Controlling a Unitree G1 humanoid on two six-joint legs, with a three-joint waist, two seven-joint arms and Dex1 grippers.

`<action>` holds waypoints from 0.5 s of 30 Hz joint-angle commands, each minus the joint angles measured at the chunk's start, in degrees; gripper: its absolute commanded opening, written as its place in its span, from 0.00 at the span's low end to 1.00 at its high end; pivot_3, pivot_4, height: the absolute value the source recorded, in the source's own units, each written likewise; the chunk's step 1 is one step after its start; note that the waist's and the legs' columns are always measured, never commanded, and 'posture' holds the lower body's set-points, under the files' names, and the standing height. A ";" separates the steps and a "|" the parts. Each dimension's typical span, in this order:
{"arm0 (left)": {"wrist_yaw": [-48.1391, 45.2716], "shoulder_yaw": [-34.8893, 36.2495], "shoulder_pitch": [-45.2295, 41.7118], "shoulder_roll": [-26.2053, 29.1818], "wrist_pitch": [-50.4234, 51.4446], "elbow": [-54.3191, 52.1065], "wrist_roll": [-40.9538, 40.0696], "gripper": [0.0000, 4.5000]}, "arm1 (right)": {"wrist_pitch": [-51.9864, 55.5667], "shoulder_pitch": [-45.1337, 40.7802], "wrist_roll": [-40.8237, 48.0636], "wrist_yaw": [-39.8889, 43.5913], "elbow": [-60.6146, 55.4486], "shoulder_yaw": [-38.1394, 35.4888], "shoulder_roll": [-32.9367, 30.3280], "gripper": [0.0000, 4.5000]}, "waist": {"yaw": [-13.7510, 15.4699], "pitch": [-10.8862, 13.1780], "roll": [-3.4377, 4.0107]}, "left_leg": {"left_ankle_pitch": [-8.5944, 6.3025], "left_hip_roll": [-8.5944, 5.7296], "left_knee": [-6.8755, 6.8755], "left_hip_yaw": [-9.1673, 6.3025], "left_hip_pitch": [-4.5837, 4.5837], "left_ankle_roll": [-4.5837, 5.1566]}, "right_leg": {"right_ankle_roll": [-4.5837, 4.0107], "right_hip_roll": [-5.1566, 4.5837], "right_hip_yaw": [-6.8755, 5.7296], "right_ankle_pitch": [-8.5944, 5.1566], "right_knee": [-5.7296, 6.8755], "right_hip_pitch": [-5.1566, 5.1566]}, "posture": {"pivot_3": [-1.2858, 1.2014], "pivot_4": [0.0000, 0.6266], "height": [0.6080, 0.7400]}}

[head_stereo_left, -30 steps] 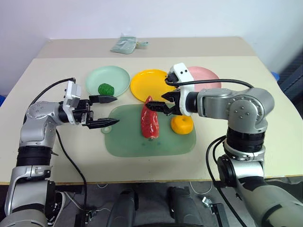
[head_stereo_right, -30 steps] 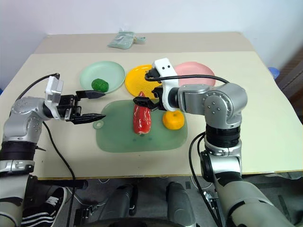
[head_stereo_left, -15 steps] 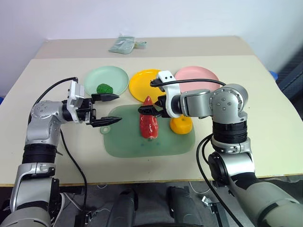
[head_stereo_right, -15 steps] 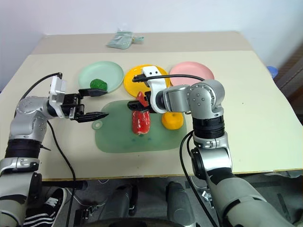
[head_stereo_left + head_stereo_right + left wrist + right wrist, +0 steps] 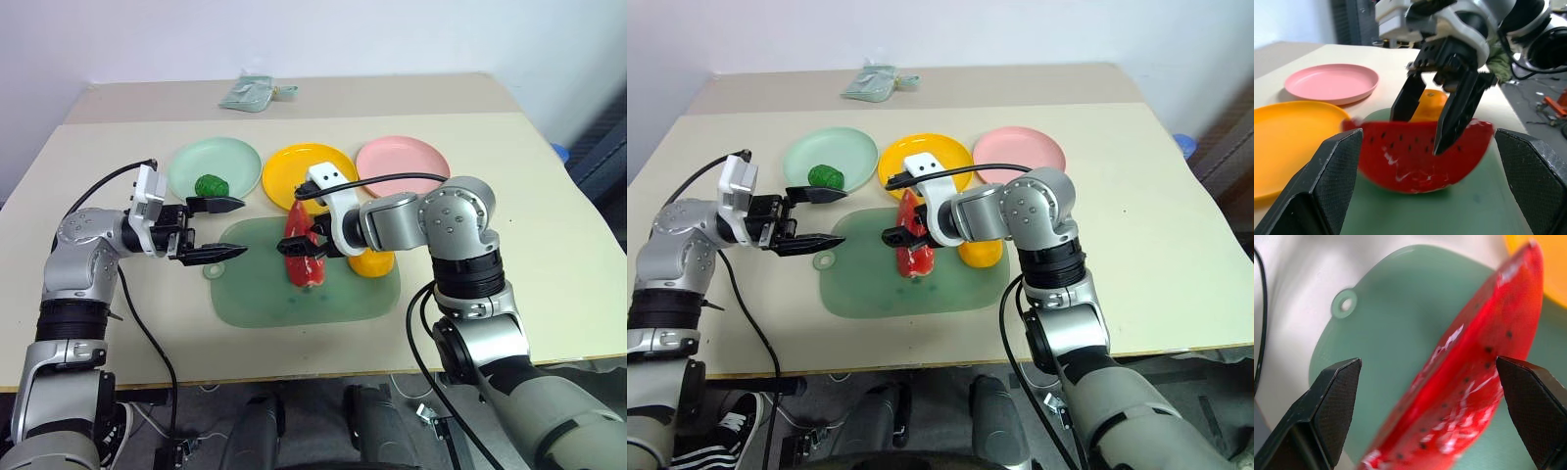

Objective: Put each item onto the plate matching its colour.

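Right now I see the watermelon wedge [image 5: 305,257] on the cutting mat [image 5: 294,299] near the yellow plate, right gripper [image 5: 303,246] spread wide astride it (not pinching). Mandarin [image 5: 374,262] sits beside it on the mat. Green lump [image 5: 210,184] is on the mint plate [image 5: 235,157]. Left gripper [image 5: 225,228] hangs spread and empty at the mat's left edge.

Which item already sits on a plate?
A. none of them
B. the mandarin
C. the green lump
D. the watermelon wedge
C: the green lump lies on the mint plate, while the wedge and mandarin are on the mat.
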 commanded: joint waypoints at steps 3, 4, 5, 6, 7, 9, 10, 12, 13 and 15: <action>0.32 1.38 1.01 1.02 -0.17 -2.53 -0.73 0.98 | 0.32 -1.67 -2.56 4.89 -4.17 3.08 -2.62 1.00 | 0.11 0.00 0.00 | 0.00 0.00 0.00 -0.01 0.00 0.00 | 0.00 0.00 -0.01 0.00 0.00 0.00 | 0.52 0.24 1.00; 0.44 1.41 1.22 0.99 -0.10 -2.76 -0.81 0.98 | 0.34 -1.60 -2.68 5.97 -4.88 3.10 -2.93 1.00 | 0.11 0.00 0.00 | 0.00 0.00 0.00 -0.01 -0.01 0.00 | 0.00 0.00 0.00 0.00 -0.01 0.00 | 0.52 0.24 1.00; 0.53 1.42 1.35 0.95 -0.12 -2.86 -0.84 0.98 | -0.01 -1.68 -3.28 6.80 -5.37 3.51 -3.28 1.00 | 0.07 0.00 0.00 | 0.00 0.00 0.00 0.00 -0.01 0.00 | 0.00 0.00 0.00 0.00 -0.02 0.00 | 0.52 0.24 1.00; 0.68 1.40 1.43 0.86 -0.19 -2.96 -0.82 0.98 | -0.92 -1.95 -4.18 7.79 -5.89 4.64 -4.15 1.00 | 0.03 0.00 0.00 | 0.00 0.00 0.01 0.00 -0.01 0.00 | 0.00 0.00 0.00 0.00 -0.03 0.00 | 0.52 0.24 1.00; 0.88 1.39 1.46 0.74 -0.32 -3.04 -0.77 0.98 | -1.24 -1.99 -4.69 8.65 -5.97 4.79 -4.32 1.00 | 0.02 0.00 0.00 | 0.00 0.00 0.00 -0.01 -0.01 0.00 | 0.00 0.01 0.00 0.00 -0.02 0.00 | 0.52 0.24 1.00; 1.16 1.38 1.49 0.63 -0.47 -3.21 -0.73 0.98 | -2.00 -1.89 -5.76 10.33 -6.36 5.39 -4.69 1.00 | 0.02 0.00 0.00 | 0.00 0.01 -0.01 -0.01 -0.01 0.00 | 0.00 0.02 0.00 0.00 -0.02 -0.01 | 0.52 0.24 1.00; 1.25 1.38 1.49 0.61 -0.48 -3.28 -0.74 0.98 | -2.65 -1.63 -6.46 11.34 -6.98 6.41 -5.33 1.00 | 0.02 0.00 0.00 | 0.00 0.01 -0.01 0.00 -0.01 0.00 | 0.00 0.02 0.00 0.00 -0.02 -0.01 | 0.52 0.24 1.00; 1.28 1.41 1.45 0.67 -0.63 -3.18 -0.69 0.98 | -4.36 -1.33 -8.12 13.18 -8.20 8.95 -6.73 1.00 | 0.02 0.00 0.00 | 0.00 0.01 -0.01 0.00 -0.01 0.00 | 0.00 0.02 0.00 0.00 -0.03 -0.01 | 0.52 0.24 1.00; 1.33 1.40 1.45 0.70 -0.69 -3.18 -0.66 0.98 | -6.09 -1.26 -9.72 14.06 -9.12 11.36 -8.08 1.00 | 0.02 0.00 0.00 | 0.00 0.01 -0.01 0.00 -0.02 0.00 | 0.00 0.02 -0.01 0.00 -0.02 -0.02 | 0.52 0.24 1.00; 1.51 1.43 1.48 0.69 -0.90 -3.17 -0.60 0.98 | -8.06 -0.79 -11.19 15.89 -10.11 13.53 -9.16 1.00 | 0.03 0.00 0.00 | 0.00 0.01 -0.01 0.00 -0.02 0.00 | 0.00 0.01 0.00 0.00 -0.03 -0.02 | 0.52 0.24 1.00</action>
